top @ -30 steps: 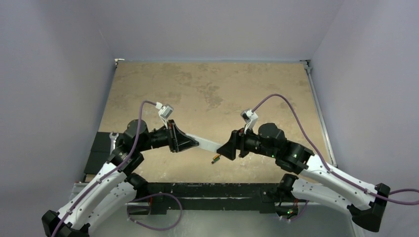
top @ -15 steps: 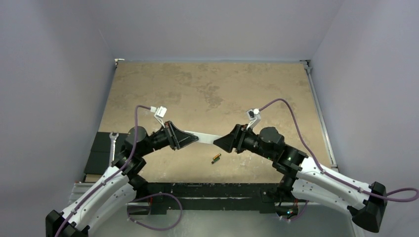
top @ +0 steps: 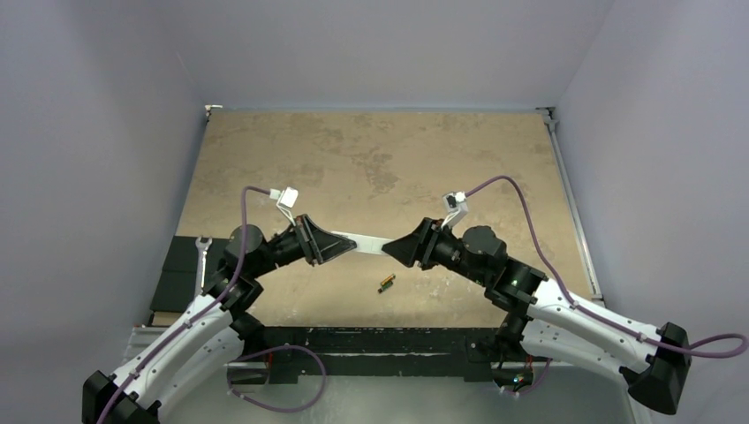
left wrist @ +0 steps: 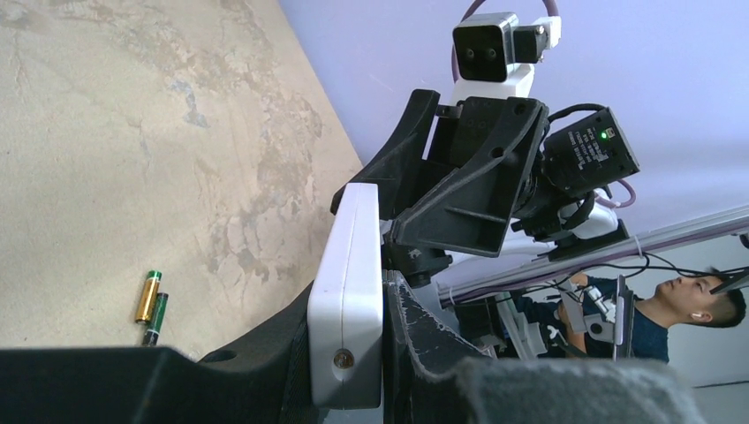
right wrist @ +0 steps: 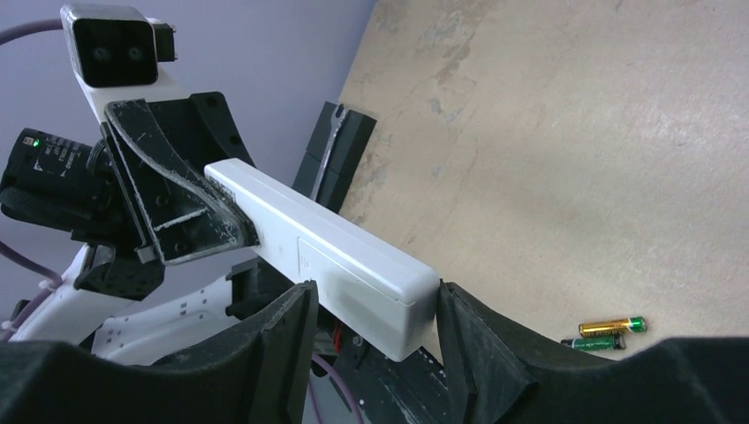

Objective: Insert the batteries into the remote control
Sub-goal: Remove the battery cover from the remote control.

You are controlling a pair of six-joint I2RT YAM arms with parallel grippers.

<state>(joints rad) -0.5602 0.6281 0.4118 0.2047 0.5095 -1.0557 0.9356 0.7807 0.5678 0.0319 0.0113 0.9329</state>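
**While the remote hangs between my jaws, the batteries wait on the bench**

Because my left jaws (top: 351,248) are nipped narrow on one end of the slim white rectangular plastic remote control (top: 369,245), it hangs in the air like a bridge. Its free end reaches into my right jaws (top: 387,251). Those stand part open, one finger close on either side of that end; whether they bear on it I cannot tell.

I judge the remote light and stiff, but its smooth shell looks slippery and its battery cover thin. The hold belongs on the long side edges near an end, clear of the cover seam on its plain face.

The two thin cylindrical batteries (top: 386,283), black and gold with green, lie side by side on the mottled tan bench (top: 371,159), below my right jaws and a little to their near side. Small, round and smooth, they will likely roll, so a pinch across the middle suits them.

A silver spanner (top: 201,250) on black blocks (top: 177,269) sits well to the left of my left jaws, out of the way. The real hindrance is that both jaws are busy with the remote: one must free itself to fetch a battery.
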